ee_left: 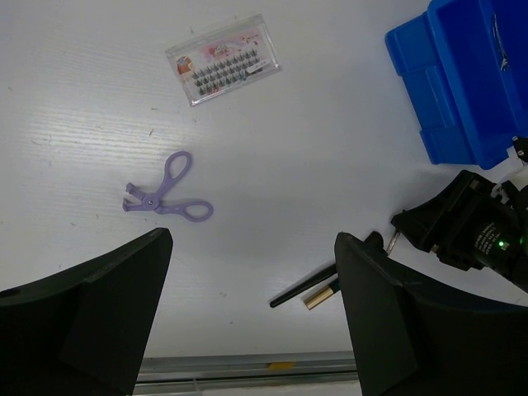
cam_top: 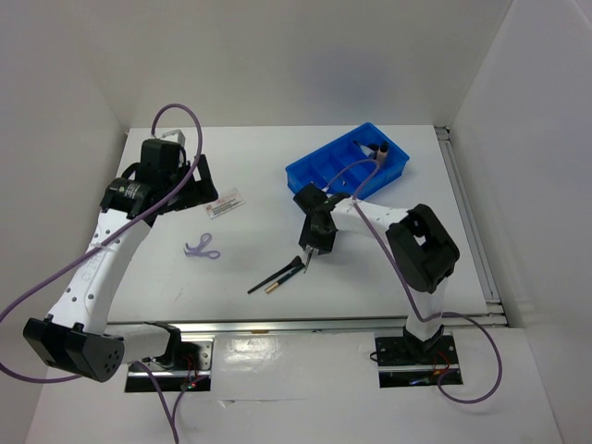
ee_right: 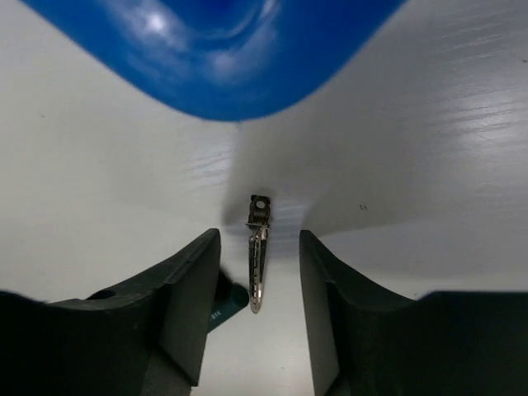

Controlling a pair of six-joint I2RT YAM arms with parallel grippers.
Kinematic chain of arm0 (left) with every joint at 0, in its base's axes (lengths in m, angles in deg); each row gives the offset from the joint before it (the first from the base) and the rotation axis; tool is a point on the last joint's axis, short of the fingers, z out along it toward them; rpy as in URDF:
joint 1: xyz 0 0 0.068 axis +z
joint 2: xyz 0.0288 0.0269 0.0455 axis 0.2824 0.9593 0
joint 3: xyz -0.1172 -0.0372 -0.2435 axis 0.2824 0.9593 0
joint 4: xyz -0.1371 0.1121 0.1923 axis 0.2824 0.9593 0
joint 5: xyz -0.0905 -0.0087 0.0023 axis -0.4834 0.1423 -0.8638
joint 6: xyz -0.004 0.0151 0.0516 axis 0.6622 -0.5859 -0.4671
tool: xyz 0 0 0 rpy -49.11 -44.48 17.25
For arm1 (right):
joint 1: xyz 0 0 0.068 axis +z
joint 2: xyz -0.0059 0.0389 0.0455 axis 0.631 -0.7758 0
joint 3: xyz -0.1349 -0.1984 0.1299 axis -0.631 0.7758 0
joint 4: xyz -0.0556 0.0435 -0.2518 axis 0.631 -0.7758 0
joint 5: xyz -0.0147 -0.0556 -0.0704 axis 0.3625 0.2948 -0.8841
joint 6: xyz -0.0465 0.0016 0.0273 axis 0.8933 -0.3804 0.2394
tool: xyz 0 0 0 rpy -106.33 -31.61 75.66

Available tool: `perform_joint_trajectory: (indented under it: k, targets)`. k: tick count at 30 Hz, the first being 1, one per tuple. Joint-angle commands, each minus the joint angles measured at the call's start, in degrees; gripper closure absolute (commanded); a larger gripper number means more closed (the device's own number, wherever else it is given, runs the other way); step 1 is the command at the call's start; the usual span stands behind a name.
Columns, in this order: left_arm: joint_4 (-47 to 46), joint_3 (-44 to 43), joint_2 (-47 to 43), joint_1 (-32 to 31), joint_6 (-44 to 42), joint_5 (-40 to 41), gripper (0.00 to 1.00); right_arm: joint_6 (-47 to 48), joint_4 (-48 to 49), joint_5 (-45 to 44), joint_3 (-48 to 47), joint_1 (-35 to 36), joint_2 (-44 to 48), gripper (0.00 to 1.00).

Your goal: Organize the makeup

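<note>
1. The left gripper (ee_left: 254, 247) hangs above the far left part of the white worktop (cam_top: 268, 231). Its two fingers are wide apart and hold nothing.
2. Just beside it, toward the centre, lies the flat white card with red print (cam_top: 225, 203). The lilac plastic scissors (cam_top: 202, 248) lie nearer the near edge, on the left half.
3. Two thin black brushes (cam_top: 276, 276), one with a gold end, lie side by side in the middle, close to the near edge.
4. The right gripper (ee_right: 260, 239) points down just beside the brush tips. Its fingers are apart, with a slim all-metal tool (ee_right: 257, 276) in the gap; neither finger seems to touch it.
5. The blue divided plastic tray (cam_top: 314, 171) sits toward the far right corner. Some small dark items are inside, too small to name.
6. I judge that the step in hand is picking up the tool. The next move calls for closing the fingers squarely on its narrow body, then lifting and carrying it to a tray compartment. Card, scissors and brushes are not yet sorted.
</note>
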Motion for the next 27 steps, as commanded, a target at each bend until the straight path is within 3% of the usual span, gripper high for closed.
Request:
perform_joint_trajectory:
  k: [1,7,17,23,27]
  targets:
    - [-1.07,0.07,-1.46,0.29,0.06,0.33,0.06,-1.41,-0.17,-5.02,-3.30,1.67,-1.60,0.51]
    - [-1.07,0.07,-1.46,0.29,-0.47,0.33,0.06,-2.73,-5.09,-9.86,-7.43,4.48,-5.13,0.62]
    - [-1.07,0.60,-1.99,0.29,-0.47,0.33,0.06,-0.79,-5.18,-12.33,-8.67,5.01,-5.65,0.82]
    - [-1.07,0.60,-2.51,0.29,-0.47,0.33,0.06,7.09,-6.77,-14.00,-16.04,5.01,-0.49,0.86]
    - [-2.12,1.30,-2.52,0.29,-0.47,-0.19,0.06,14.84,-6.77,-19.69,-21.84,5.01,1.64,0.86]
